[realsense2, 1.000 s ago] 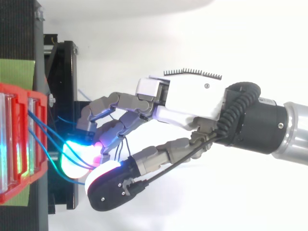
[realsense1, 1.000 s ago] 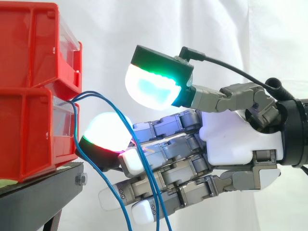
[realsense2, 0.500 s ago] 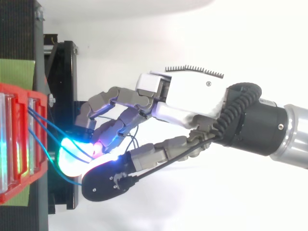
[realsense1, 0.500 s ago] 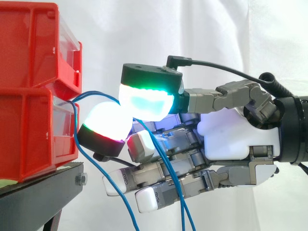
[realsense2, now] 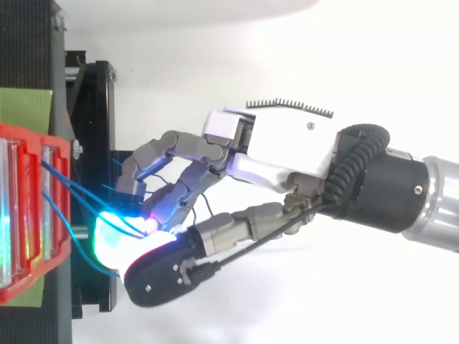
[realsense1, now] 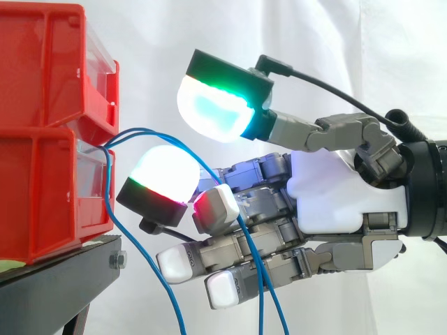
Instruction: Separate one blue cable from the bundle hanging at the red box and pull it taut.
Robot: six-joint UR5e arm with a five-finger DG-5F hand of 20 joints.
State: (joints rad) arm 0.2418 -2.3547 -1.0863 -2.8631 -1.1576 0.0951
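Blue cables (realsense1: pixel 140 130) loop out of the front of the lower red box (realsense1: pixel 42 195), which sits at the right edge of the black stand (realsense1: pixel 63 283), and hang down past that edge. One arcs up and over, then drops across the fingers of the hand (realsense1: pixel 335 202), while another falls close beside the stand. The hand grips nothing. In the side view its thumb pad (realsense1: pixel 213 115) is lifted clear above the lit fingertip (realsense1: pixel 162 174), and the arcing cable seems to pass through the gap between them. From above, the fingers (realsense2: pixel 168 154) reach in among the strands just off the box front. To do this step well, I judge the thumb should come down on that one arcing cable alone, pressing it against the fingertip, with the other strands kept outside the pinch. Closing too deep risks catching two. Once it holds, the pull should go straight away from the box, gently, until the slack is gone.
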